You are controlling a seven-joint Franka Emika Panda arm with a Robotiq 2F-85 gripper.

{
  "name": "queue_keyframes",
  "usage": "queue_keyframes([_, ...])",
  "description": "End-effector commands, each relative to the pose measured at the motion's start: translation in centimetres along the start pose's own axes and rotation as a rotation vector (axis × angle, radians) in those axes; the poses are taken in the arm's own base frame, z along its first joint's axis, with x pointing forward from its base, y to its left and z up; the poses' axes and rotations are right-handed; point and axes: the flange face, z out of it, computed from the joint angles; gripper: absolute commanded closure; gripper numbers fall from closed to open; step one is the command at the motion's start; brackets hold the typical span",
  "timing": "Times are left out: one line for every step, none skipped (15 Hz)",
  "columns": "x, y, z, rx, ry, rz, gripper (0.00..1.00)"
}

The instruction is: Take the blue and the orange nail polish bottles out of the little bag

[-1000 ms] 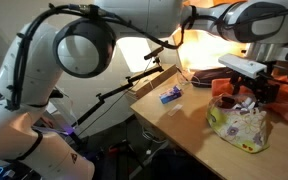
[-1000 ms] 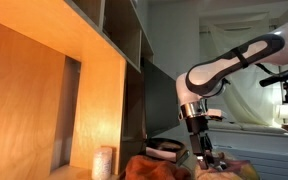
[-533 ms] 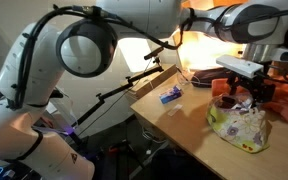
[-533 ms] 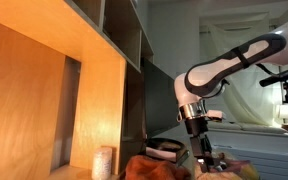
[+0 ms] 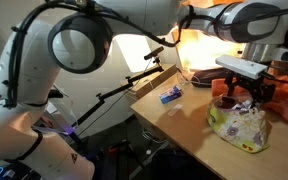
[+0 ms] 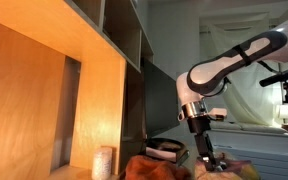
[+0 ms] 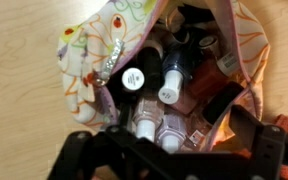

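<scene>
Wrist view: bottles (image 7: 170, 76) in little bag (image 7: 89, 55) blurry, hand (image 7: 169, 152) cropped btm

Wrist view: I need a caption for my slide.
Open gripper hovers over the little bag on a wooden table, nail polish bottles packed inside.

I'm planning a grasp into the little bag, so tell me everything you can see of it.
The little bag is a small soft pouch of pale fabric printed with orange and pinkish swirls, trimmed in pinkish-lavender. It lies slumped on the wooden table, mouth gaping open toward the wrist camera. Small nail polish bottles with white and dark caps crowd its inside.
</scene>
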Motion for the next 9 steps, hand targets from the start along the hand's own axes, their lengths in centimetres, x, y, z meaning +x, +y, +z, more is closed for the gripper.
queue_keyframes([-2.4, -0.2, -1.2, -0.014, 0.015, 0.000, 0.00])
queue_keyframes([-2.8, -0.4, -1.3, -0.017, 0.016, -0.001, 0.00])
queue_keyframes([-3.3, -0.5, -1.3, -0.025, 0.017, 0.000, 0.00])
queue_keyframes([-3.8, -0.7, -1.2, -0.028, 0.015, -0.008, 0.00])
queue_keyframes([-4.3, -0.9, -1.1, -0.025, 0.012, -0.018, 0.00])
queue_keyframes([-4.9, -1.0, -1.0, -0.025, 0.013, -0.004, 0.00])
queue_keyframes([-5.4, -1.0, -0.8, -0.026, 0.011, -0.012, 0.00])
queue_keyframes([-5.8, -1.1, -0.7, -0.024, 0.013, -0.005, 0.00])
queue_keyframes([-6.0, -1.1, -0.4, -0.026, 0.013, -0.006, 0.00])
